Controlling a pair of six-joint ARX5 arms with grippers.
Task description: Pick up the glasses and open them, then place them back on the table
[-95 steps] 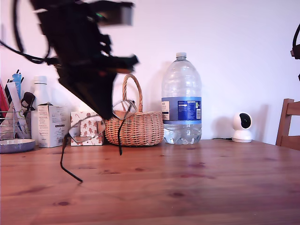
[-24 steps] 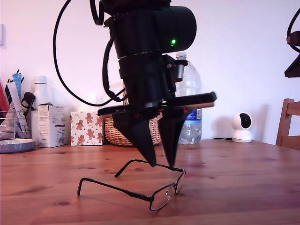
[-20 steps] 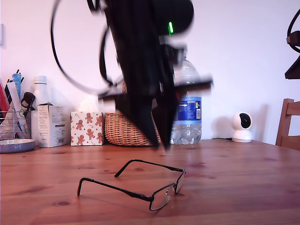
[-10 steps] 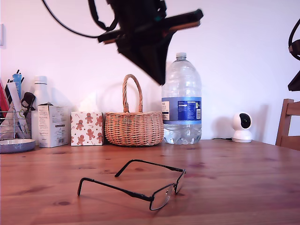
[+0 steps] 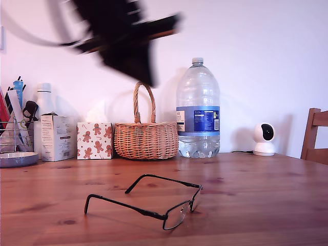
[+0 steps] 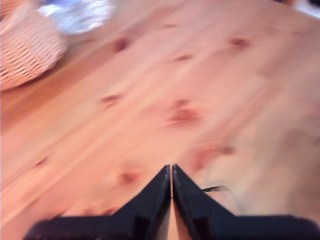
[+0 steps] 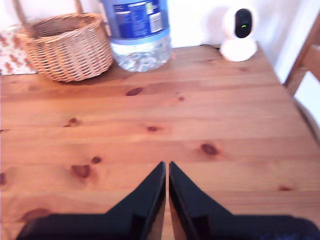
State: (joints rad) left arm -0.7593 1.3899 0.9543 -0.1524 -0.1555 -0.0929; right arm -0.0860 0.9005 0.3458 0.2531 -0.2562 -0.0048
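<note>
Since the earlier frames, the arm has risen from just above the glasses [image 5: 154,200] and now appears as a dark blur high toward the exterior view's left. You will find the glasses unfolded on the surface [image 5: 256,205], thin black frame resting lens-down, both slim temples spread. The surface is reddish-brown wood with visible grain and dark knots. A woven wicker basket [image 5: 146,138] (with a looped handle) stands behind, beside a clear ribbed plastic bottle [image 5: 198,110]. My first gripper [image 6: 171,172] is closed and empty. My second gripper [image 7: 167,167] shows only a thin slit, holding nothing.
</note>
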